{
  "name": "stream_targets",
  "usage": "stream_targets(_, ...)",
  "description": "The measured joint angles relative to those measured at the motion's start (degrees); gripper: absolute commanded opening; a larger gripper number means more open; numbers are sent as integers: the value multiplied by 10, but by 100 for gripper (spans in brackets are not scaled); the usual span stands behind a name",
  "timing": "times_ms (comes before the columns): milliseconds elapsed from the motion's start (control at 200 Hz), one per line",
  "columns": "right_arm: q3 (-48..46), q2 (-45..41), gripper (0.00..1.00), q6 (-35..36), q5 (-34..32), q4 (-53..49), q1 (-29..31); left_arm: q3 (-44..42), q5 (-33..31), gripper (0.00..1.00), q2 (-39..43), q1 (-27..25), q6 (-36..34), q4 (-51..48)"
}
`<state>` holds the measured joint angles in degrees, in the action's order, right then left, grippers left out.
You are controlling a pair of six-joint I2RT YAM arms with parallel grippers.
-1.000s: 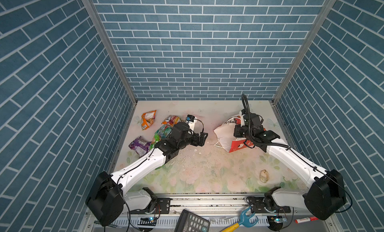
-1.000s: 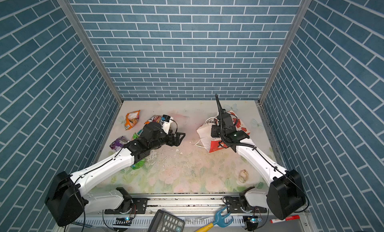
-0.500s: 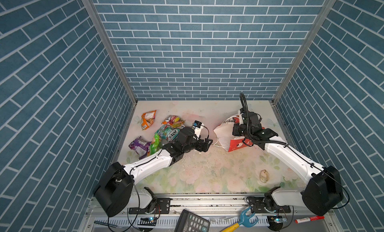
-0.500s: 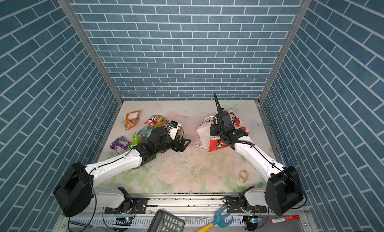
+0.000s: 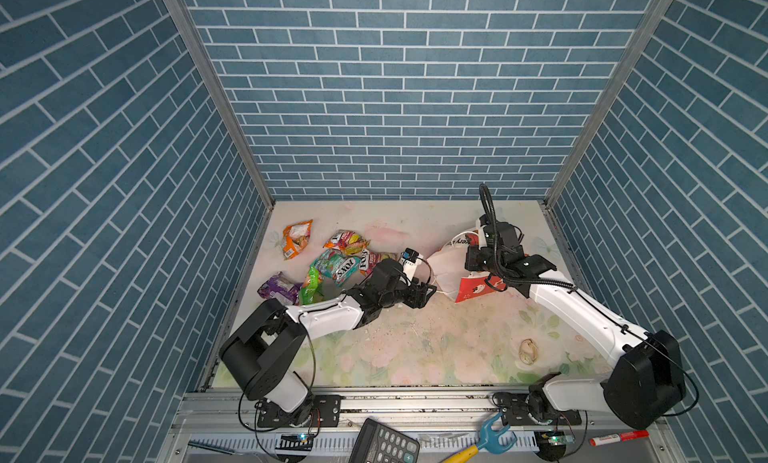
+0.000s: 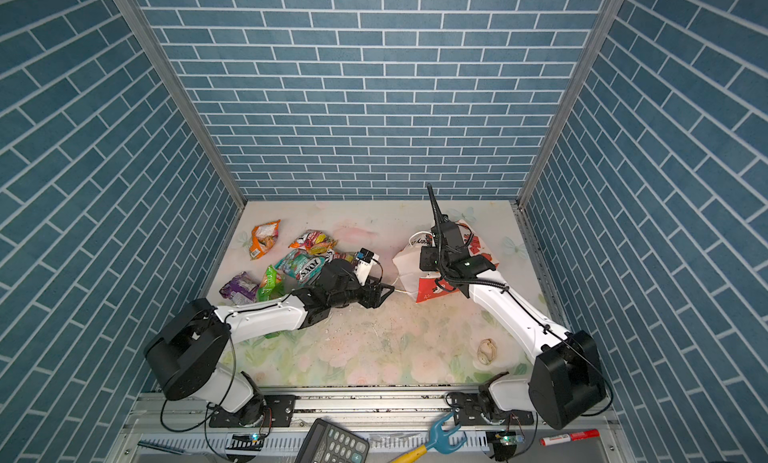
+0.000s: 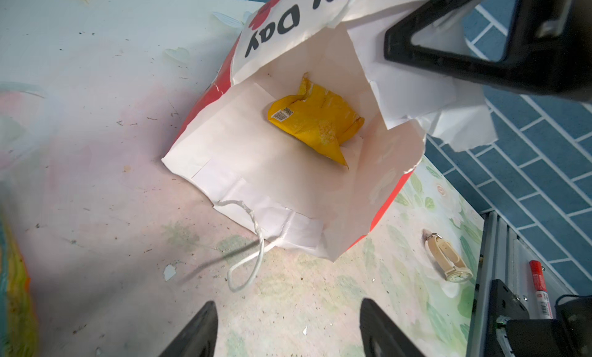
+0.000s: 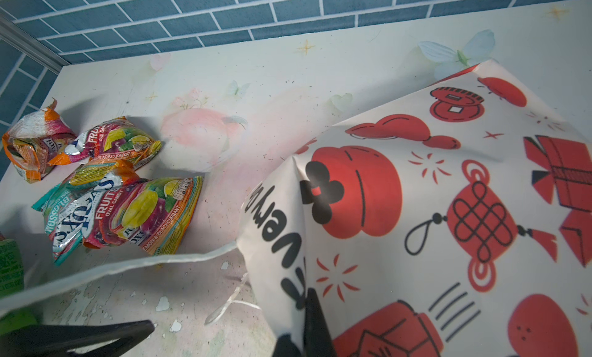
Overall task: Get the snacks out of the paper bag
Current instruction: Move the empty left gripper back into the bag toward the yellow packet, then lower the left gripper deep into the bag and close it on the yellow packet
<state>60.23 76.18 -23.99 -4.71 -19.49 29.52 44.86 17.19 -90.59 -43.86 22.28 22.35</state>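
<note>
Change noted: over the last second your left gripper [image 5: 428, 292] has left the loose snacks [image 5: 338, 263] and swung across, low over the table [image 5: 415, 348], to the mouth of the paper bag [image 5: 446, 272]. Its fingers are spread, with nothing between them. Your right gripper [image 5: 473, 262] has not shifted. Its fingers are pressed together on the bag's upper lip, propping the mouth open. Reading: you are lined up for another reach in.

The bag lies on its side, right of centre, with its mouth facing the left arm. The paper is creased and the lip ragged, and a cord handle [image 7: 253, 259] trails out in front. One yellow packet [image 7: 315, 120] lies inside, deep against the bottom. Six packets are already out, well apart from the bag.
</note>
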Motion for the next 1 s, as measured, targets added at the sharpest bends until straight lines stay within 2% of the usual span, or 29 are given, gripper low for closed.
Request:
stream_targets(225,0,-11,0,4,6,-4,0,49,26,61,-76,0,17,66)
stream_targets(480,0,-14,0,5,21,-8,0,92,45,60,-127,0,10,112)
stream_targets(1000,23,-28,0,15,39,-37,0,106,101,57,-208,-8,-64,186)
